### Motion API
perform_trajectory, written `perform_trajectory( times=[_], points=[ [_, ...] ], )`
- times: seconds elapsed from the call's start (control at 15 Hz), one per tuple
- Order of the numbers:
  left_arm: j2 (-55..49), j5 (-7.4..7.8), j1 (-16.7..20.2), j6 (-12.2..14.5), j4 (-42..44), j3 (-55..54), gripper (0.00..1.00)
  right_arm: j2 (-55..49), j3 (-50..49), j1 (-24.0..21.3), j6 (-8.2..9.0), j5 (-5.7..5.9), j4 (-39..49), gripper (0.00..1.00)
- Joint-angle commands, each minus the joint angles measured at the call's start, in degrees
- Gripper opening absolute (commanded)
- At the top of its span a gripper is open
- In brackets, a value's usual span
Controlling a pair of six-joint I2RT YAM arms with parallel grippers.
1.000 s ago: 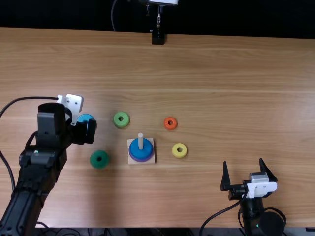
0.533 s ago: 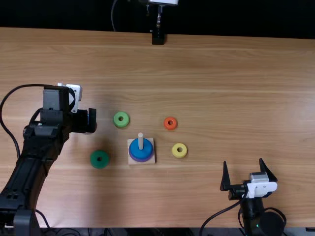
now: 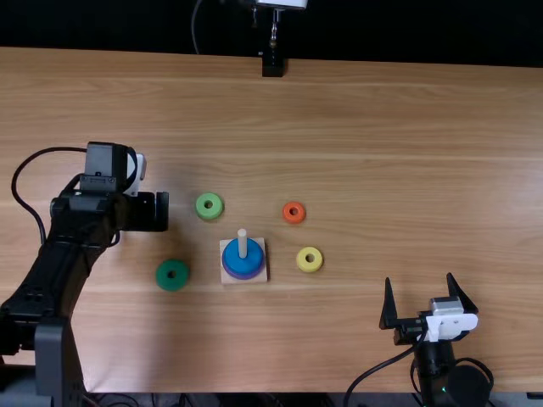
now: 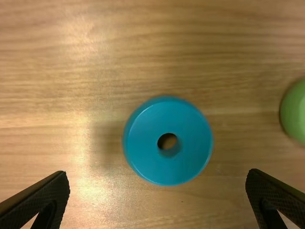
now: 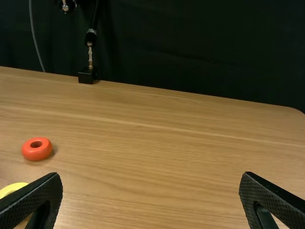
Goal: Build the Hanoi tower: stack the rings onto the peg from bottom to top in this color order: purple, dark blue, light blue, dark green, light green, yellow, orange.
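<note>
To take the light blue ring (image 4: 188, 155) well, I should centre my left gripper (image 4: 158, 172) over it, sink straight down and squeeze evenly, then lift it level towards the peg (image 3: 243, 244). My fingers (image 4: 43, 195) are spread wide, gripping nothing; the ring lies flat on the wooden table (image 4: 105, 62) between them.

Top view | left arm (image 3: 68, 237) in from 8 o'clock, left gripper (image 3: 151, 212) at 9 — fingers (image 4: 40, 200) spread wide, aimed down | right arm (image 3: 437, 365) short, right gripper (image 3: 419, 278) at 4 — fingers (image 5: 269, 200) wide apart, tips toward 12
</note>
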Motion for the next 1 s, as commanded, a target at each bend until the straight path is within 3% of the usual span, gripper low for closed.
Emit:
perform_trajectory(
  times=[0.0, 0.13, 0.47, 0.93],
  points=[
    [1.58, -1.38, -0.77, 3.95, 0.09, 3.24, 1.00, -0.69, -0.86, -0.59, -0.18, 0.43, 0.00, 1.00],
    [2.54, -2.01, -1.04, 7.32, 0.51, 3.59, 1.00, -0.69, -0.86, -0.59, -0.18, 0.43, 0.00, 1.00],
    [5.79, -2.12, -3.15, 7.43, 0.62, 3.42, 1.00, -0.69, -0.86, -0.59, -0.18, 0.43, 0.00, 1.00],
    [8.34, -1.80, -3.23, 7.43, 1.04, 3.68, 1.00, -0.69, -0.86, -0.59, -0.18, 0.43, 0.00, 1.00]
  ],
)
